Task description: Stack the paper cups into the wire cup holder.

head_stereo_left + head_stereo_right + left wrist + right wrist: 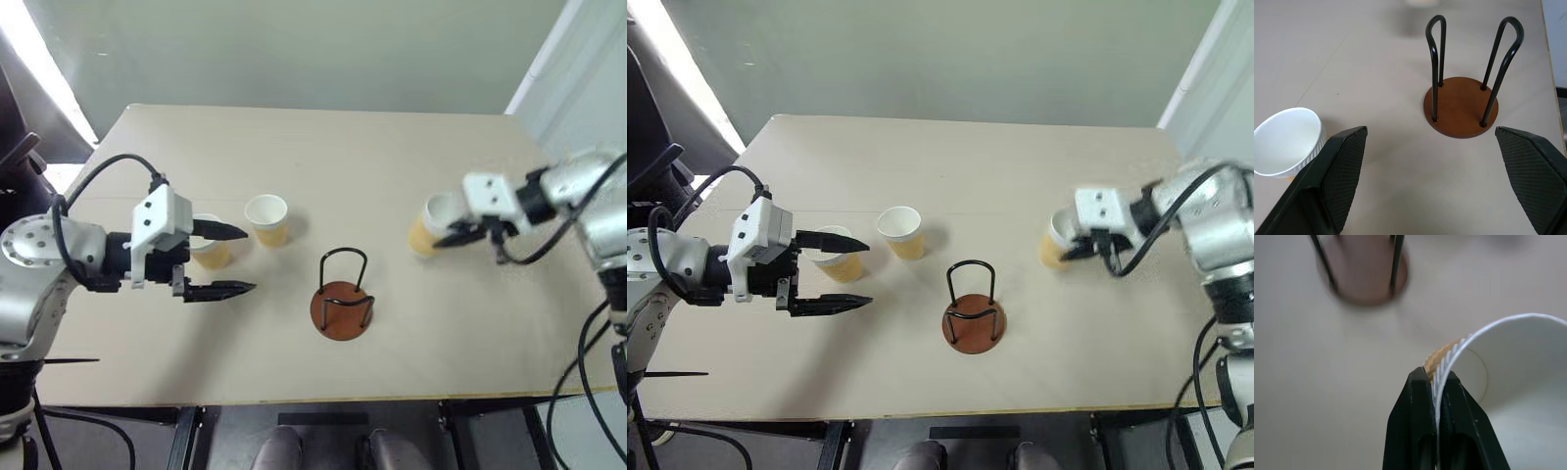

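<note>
Hovering with jaws spread wide, the left gripper (235, 260) has one paper cup (210, 249) just behind it, another (267, 218) just beyond, the wire cup holder (344, 294) ahead on the counter (392, 166). The right gripper (1436, 382) pinches the third cup's (429, 225) rim.

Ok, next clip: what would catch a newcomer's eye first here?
Probably the right gripper, shut on the rim of a paper cup near the right side of the table, one finger inside the wall and one outside. Next, the empty wire cup holder at the middle front. On the left, the left gripper hangs wide open beside two more paper cups.
</note>
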Robot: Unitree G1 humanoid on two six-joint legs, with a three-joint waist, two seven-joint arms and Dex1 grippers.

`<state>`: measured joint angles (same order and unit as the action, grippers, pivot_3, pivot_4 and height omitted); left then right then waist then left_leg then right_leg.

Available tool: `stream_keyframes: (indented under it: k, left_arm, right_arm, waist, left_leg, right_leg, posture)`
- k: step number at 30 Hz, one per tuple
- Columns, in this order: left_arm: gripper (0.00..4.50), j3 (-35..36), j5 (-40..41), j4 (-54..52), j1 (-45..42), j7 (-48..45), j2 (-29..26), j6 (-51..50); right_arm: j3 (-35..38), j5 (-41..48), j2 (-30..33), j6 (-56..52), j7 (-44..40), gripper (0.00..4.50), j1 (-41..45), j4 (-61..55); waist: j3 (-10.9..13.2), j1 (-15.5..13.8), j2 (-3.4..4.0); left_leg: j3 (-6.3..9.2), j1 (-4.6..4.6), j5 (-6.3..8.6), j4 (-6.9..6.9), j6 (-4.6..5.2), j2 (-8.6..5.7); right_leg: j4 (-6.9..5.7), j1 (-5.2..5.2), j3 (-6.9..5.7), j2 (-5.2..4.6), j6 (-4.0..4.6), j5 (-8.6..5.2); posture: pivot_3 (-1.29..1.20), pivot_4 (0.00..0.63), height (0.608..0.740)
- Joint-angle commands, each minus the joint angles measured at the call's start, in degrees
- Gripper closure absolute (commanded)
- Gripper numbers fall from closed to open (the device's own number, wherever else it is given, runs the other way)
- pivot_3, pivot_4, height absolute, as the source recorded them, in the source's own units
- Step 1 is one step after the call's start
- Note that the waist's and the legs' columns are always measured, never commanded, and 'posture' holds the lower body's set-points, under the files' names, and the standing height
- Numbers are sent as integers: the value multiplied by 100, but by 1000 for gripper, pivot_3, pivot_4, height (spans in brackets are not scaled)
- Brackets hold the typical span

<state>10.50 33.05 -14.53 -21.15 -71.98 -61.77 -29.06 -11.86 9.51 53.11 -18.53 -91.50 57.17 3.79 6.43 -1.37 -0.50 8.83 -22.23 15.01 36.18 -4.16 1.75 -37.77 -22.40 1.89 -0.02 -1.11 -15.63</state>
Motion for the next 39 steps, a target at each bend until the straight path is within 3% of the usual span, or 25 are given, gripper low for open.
stream_keyframes:
  k: [1,7,16,26,29,39]
  left_arm:
    - [0,70,-48,17,-130,13,-22,106]
    - [0,-28,-109,44,-200,-12,27,131]
    - [0,100,-81,-54,-70,-17,-29,94]
    - [0,177,-71,-135,51,69,-63,59]
    - [0,158,-78,-109,24,68,-58,67]
    - [0,128,-267,104,-119,130,-137,205]
  right_arm:
    - [439,1245,-304,-955,-100,4434,609,-789]
    - [211,1840,-462,-1296,-54,4434,301,-1666]
    - [-338,1368,-931,-999,210,4434,309,-1646]
    - [-570,1085,-837,-709,62,4434,142,-1661]
    - [-639,1014,-798,-656,15,3882,69,-1665]
    - [-515,939,-750,-750,142,327,54,-1520]
  waist:
    - [0,3,0]
    - [0,-55,-5]
    - [1,-41,-4]
    - [1,-43,-5]
    - [1,-41,-5]
    - [1,-41,-5]
  left_leg:
    - [2,0,0,0,0,1]
    - [15,-2,-2,8,-3,0]
    - [24,7,-1,17,-2,2]
    - [26,1,-1,17,-2,2]
    - [25,2,-1,16,-2,3]
    - [25,2,-1,16,-2,3]
  right_leg:
    - [3,0,1,2,0,0]
    - [21,16,-3,14,0,0]
    - [18,12,1,11,-1,1]
    - [3,12,-1,11,-1,1]
    - [2,11,-1,11,-1,1]
    - [2,11,0,11,-1,1]
  posture:
    - [0,150,740]
    - [0,150,740]
    - [0,150,740]
    - [0,150,740]
    - [0,150,740]
    - [0,150,740]
